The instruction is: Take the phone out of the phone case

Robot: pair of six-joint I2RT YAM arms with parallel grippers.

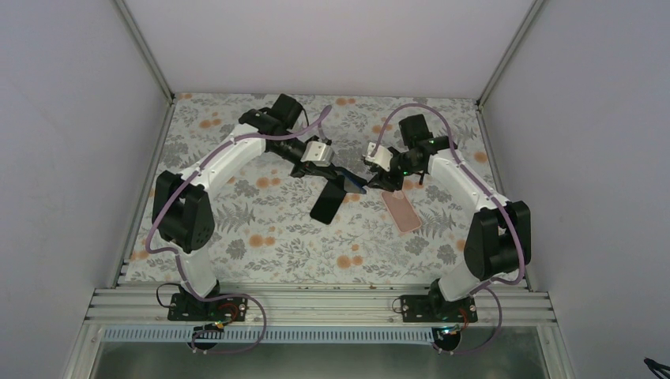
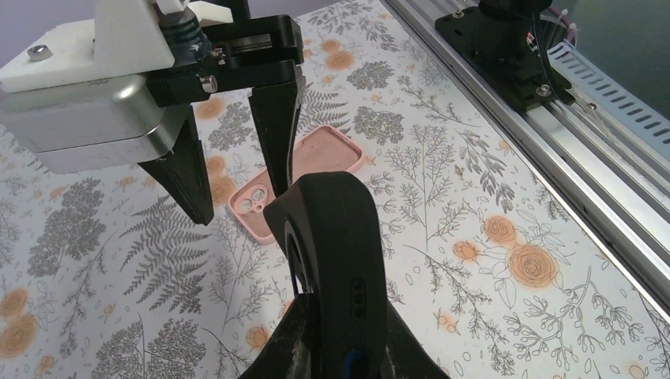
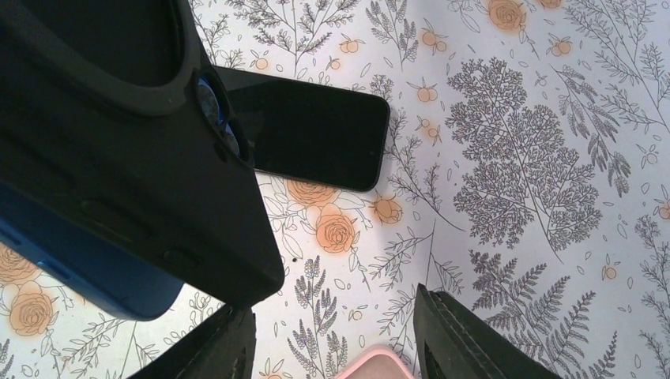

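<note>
the left gripper (image 2: 340,347) is grasping the black phone case (image 2: 340,237) and holds it up in the air, above the flowery table (image 3: 513,158). the blue phone (image 3: 95,276) is partly inside that case. its blue edge already sticks well out along one long side.

the right gripper (image 2: 241,201) hangs close by, just past the case. its two fingers are spread apart and hold nothing. under it, a pink phone case (image 2: 316,154) lies flat on the table. a black phone (image 3: 316,130) lies flat too, a little way off. these two are not the job.

the step now, i think, is for the right gripper to grab the blue phone and pull it out. to do it well, it should go for the blue edge that shows, not the black rim. it should pinch only the phone. if it pinches phone and case together, nothing will come apart.

the left gripper needs to hold tight on the case alone, so the phone can slide free. a slow pull is best, so the phone does not fall.
</note>
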